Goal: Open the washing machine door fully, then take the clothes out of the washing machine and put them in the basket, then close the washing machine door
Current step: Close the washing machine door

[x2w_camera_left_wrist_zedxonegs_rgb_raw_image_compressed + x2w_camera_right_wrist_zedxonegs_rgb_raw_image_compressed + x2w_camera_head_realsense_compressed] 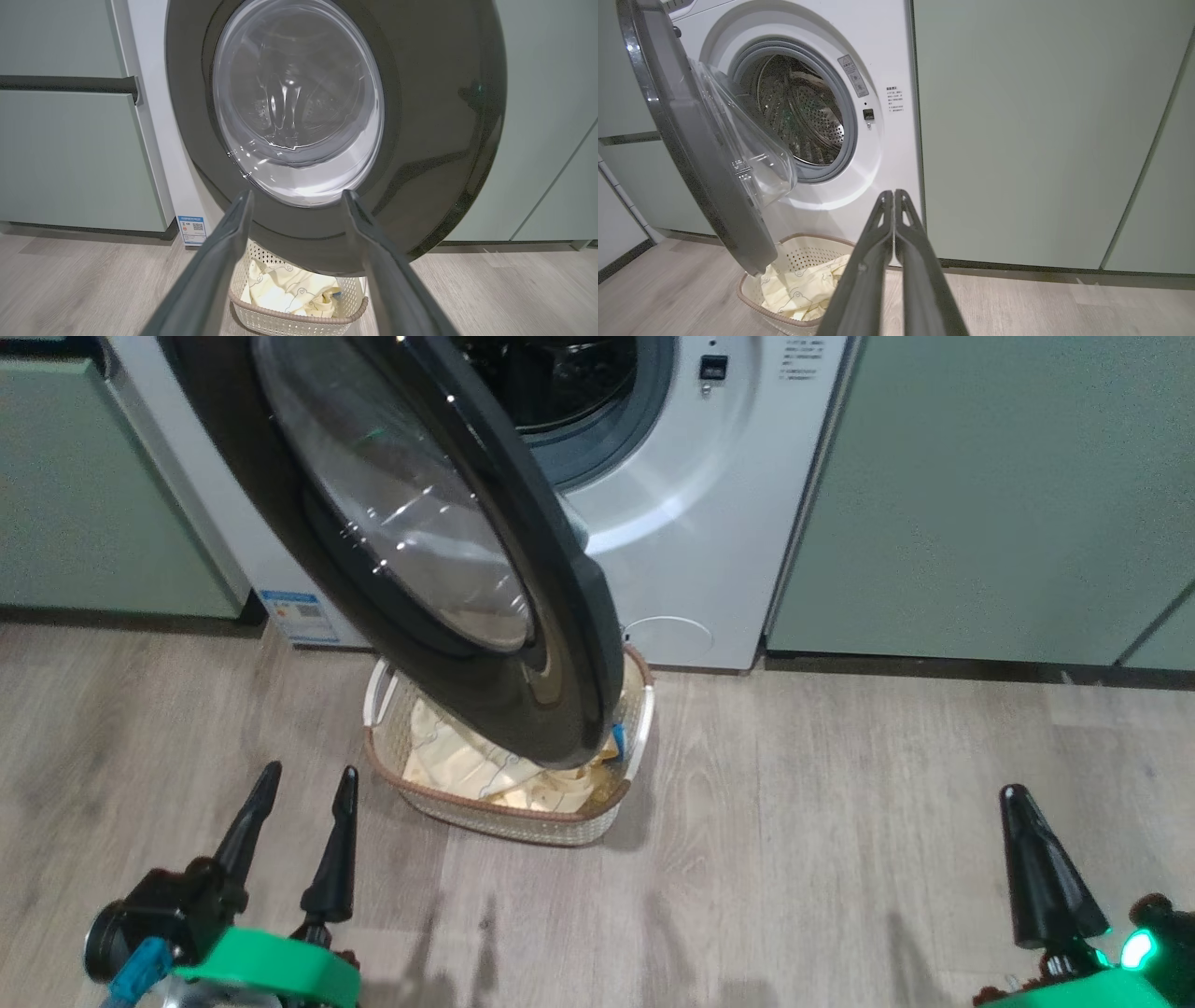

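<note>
- The washing machine door [420,541] stood part open, its low edge over the basket [523,823] holding the clothes [467,767]
- Stiff and hinged, with a glossy rim that was probably slippery, so best pushed flat at its near free edge
- Left gripper [308,775] had its fingers apart, right gripper [1018,798] had them together, and both were empty

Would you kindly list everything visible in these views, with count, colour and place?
washing machine: one, white, between the cabinets.
washing machine door: one, black rim, clear glass, swung open over the basket.
basket: one, cream, brown rim, on the floor before the washing machine.
clothes: a heap, pale yellow, inside the basket.
cabinets: several fronts, sage green, both sides.
sticker: one, blue, low on the washing machine.
floor: grey wood-look, foreground.
left gripper: one, dark fingers, open, lower left.
right gripper: one, dark fingers, shut, lower right.
</note>
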Tool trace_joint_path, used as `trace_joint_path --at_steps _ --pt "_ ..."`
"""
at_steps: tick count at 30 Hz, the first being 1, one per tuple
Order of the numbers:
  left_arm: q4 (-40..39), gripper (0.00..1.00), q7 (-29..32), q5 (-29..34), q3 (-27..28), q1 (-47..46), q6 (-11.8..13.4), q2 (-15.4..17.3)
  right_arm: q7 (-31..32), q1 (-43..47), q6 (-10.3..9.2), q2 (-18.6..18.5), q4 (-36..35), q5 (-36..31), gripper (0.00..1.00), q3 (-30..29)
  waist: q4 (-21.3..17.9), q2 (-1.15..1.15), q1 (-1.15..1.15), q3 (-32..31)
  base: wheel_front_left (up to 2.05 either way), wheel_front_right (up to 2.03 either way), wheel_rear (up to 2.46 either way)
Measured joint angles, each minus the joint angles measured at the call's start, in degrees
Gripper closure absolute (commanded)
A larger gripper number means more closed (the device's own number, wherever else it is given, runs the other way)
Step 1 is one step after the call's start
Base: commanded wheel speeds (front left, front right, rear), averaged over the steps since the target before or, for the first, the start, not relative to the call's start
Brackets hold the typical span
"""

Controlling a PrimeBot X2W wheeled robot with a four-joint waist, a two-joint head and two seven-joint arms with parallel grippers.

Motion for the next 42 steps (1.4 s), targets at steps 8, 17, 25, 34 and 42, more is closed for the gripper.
trace_joint_path --at_steps 8,17,25,34,42 --pt "-0.5 0.00 0.0 0.0 -1.4 -1.5 0.0 -0.4 0.0 -5.3 0.00 -0.3 5.5 0.6 1.00 2.6 4.0 0.00 0.00 1.5 0.00 0.00 0.00" --pt "0.7 0.00 -0.2 0.6 -3.6 -4.1 -0.9 -1.7 0.0 -16.9 0.00 -1.9 13.6 2.3 1.00 4.7 10.9 0.00 0.01 2.7 0.00 0.00 0.00" --pt "2.0 0.00 -0.2 1.1 -4.9 -5.7 -2.0 -2.4 0.0 -23.1 0.00 -1.9 18.6 2.8 1.00 4.6 16.2 0.00 0.00 3.0 0.00 0.00 0.00" --pt "2.8 0.00 -0.3 2.0 -5.8 -6.3 -2.7 -3.6 0.0 -26.4 0.00 -1.8 22.4 3.1 1.00 2.4 20.3 0.00 0.00 2.8 0.00 0.00 0.00" --pt "2.8 0.00 -0.3 2.6 -5.8 -7.4 -3.6 -4.1 0.0 -28.6 0.00 -1.7 24.3 3.9 1.00 3.0 20.5 0.00 0.00 3.2 0.00 0.00 0.00"
